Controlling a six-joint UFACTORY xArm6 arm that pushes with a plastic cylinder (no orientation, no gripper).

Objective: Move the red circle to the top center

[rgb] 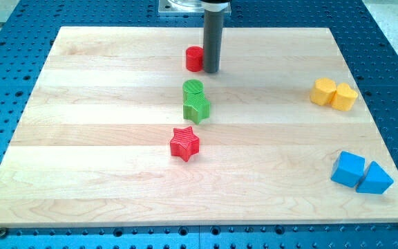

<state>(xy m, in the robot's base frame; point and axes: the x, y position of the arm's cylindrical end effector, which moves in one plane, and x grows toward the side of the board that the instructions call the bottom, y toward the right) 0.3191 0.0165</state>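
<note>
Blue plastic cube (348, 169) and blue wedge (375, 179) sit bottom right on wooden tabletop (102, 138). Red plastic cylinder (195, 59) at top center, touching my tip (211, 71) on its right. No pincer, nothing held.

a straight, smooth dark grey rod (211, 41), round in section, ends in my tip (211, 71), flat-cut and plain.
</note>
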